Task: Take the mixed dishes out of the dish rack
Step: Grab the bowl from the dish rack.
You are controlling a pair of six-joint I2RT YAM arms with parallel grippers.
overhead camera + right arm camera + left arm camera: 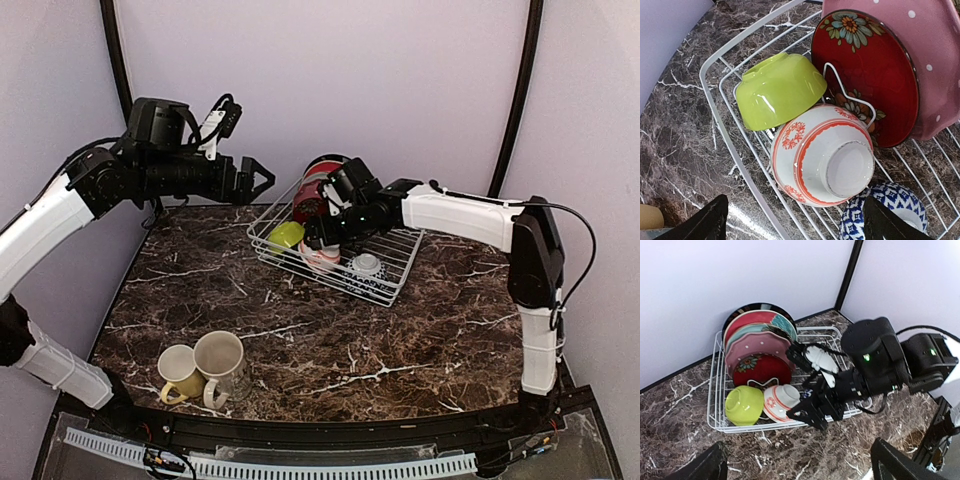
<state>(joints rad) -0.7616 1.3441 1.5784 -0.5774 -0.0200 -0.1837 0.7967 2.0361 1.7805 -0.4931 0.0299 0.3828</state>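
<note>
The white wire dish rack [334, 285] stands at the back of the table. It holds a lime bowl [286, 236], a red-and-white bowl [320, 258] and upright plates [312, 195]. My right gripper [318, 240] is open, low over the rack, its fingers either side of the red-and-white bowl [822, 155] without touching it. The right wrist view also shows the lime bowl [777, 90], a red floral plate [865, 75] and a pink dotted plate [935, 60]. My left gripper [262, 178] is open and empty, high to the rack's left. A yellow mug [180, 373] and a beige mug [221, 363] stand at the front left.
A blue-and-white bowl [885, 215] lies in the rack just right of the red-and-white bowl. A wire prong loop [847, 95] rises between that bowl and the red plate. Walls close in behind the rack. Marble table [400, 340] stretches in front.
</note>
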